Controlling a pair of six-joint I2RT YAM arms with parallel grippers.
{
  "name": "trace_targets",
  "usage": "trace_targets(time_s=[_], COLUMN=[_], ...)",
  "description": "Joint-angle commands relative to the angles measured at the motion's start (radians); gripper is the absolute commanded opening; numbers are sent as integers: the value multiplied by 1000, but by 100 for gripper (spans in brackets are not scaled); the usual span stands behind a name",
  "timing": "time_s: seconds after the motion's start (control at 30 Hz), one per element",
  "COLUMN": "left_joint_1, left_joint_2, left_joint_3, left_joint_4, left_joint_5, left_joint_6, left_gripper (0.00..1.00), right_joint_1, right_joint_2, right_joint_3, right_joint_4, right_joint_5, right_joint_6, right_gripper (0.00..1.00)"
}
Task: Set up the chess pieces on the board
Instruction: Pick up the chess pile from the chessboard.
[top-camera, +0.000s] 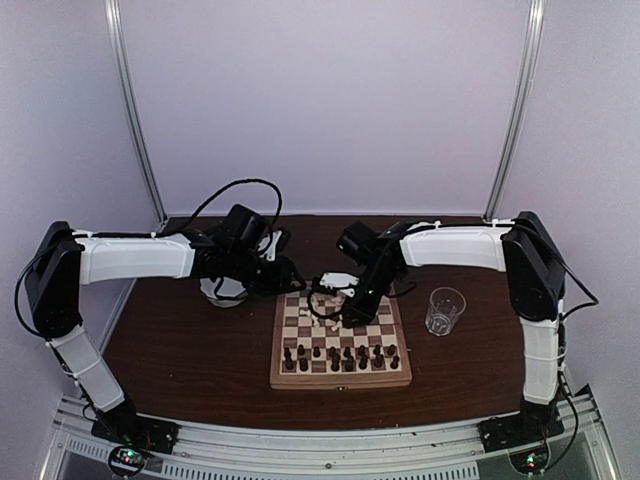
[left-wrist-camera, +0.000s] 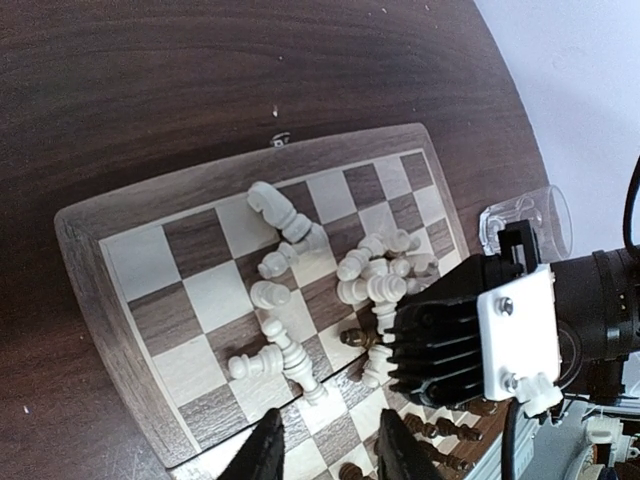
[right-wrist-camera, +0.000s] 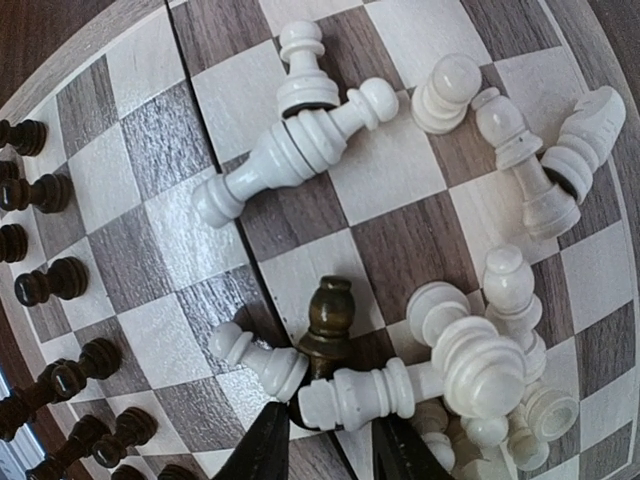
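The board (top-camera: 340, 382) lies mid-table, with dark chess pieces (top-camera: 340, 355) standing in its two near rows. Cream-white pieces (left-wrist-camera: 375, 270) lie toppled in a heap on the far half. Among them lies one dark piece (right-wrist-camera: 332, 310), with a white piece (right-wrist-camera: 370, 392) across its base and a white pawn (right-wrist-camera: 255, 360) against it. My right gripper (right-wrist-camera: 328, 445) hangs low over this spot, open, its fingers on either side of the dark piece's base. My left gripper (left-wrist-camera: 330, 455) hovers above the board's far left part, open and empty, just short of two fallen white pieces (left-wrist-camera: 275, 365).
A clear glass (top-camera: 444, 310) stands right of the board. A white bowl (top-camera: 222, 292) sits left of it, under the left arm. The right wrist's black body (left-wrist-camera: 450, 330) fills the space close beside the left gripper. Bare dark tabletop (top-camera: 180, 350) lies to the left.
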Motion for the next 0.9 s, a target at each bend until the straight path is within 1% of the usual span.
trace_targets(time_s=[0.0,0.2,0.27,0.37,0.43,0.6,0.87], left_joint_1=[6,5,5,5,5,6,5], left_joint_2=[-23,-25,-23,-23,-18,8,65], left_joint_3=[-20,-33,-35,-38,-39,-59,-81], left_joint_4=[59,66,66,67,72,176,339], left_joint_5=[-1,3,8,19,28,115,216], left_joint_6=[-6,-6,-4,5,15,7,-90], left_gripper=[33,33,33,33,33,33,34], right_joint_1=[4,4,4,4,4,4,4], right_joint_2=[31,51,52,42,24,-63,-156], right_joint_3=[40,53,52,41,28,-34,-98], right_joint_4=[-1,20,30,43,46,72,112], right_joint_5=[15,21,15,7,3,-13,-58], right_joint_6=[-3,-22,-29,-38,-42,-46,-32], right_gripper=[32,33,30,23,20,18,16])
